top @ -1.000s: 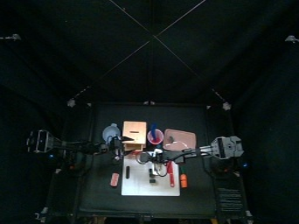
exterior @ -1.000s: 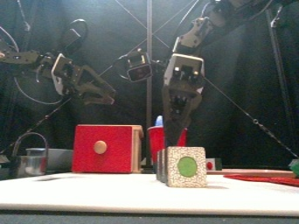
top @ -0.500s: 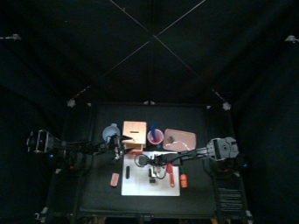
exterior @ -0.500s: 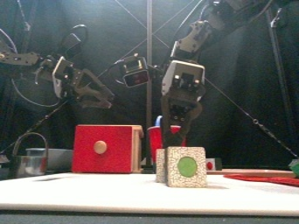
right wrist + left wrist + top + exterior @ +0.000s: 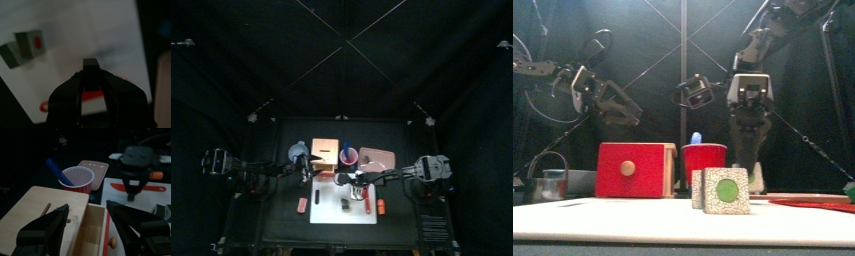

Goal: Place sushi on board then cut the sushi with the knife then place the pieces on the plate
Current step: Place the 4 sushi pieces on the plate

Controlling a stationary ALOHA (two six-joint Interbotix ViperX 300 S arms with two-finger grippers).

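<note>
Red knife (image 5: 120, 187) lies at the white board's (image 5: 329, 211) edge beneath the right fingers (image 5: 748, 160), which look partly open; left fingers (image 5: 57, 221) hang spread above the wooden box (image 5: 47, 198).

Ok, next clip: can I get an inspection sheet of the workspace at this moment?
Surface: white cutting board on black table.
Job's things: sushi roll on board, cut into pieces; red toy knife lying on board; pink tray behind.
Clutter: wooden box, red cup with blue toy knife, metal pail, orange toy beside board.
Grippers: left gripper open above wooden box; right gripper partly open above board.
Cables: loops on robot's arms.
Surroundings: black curtains.
</note>
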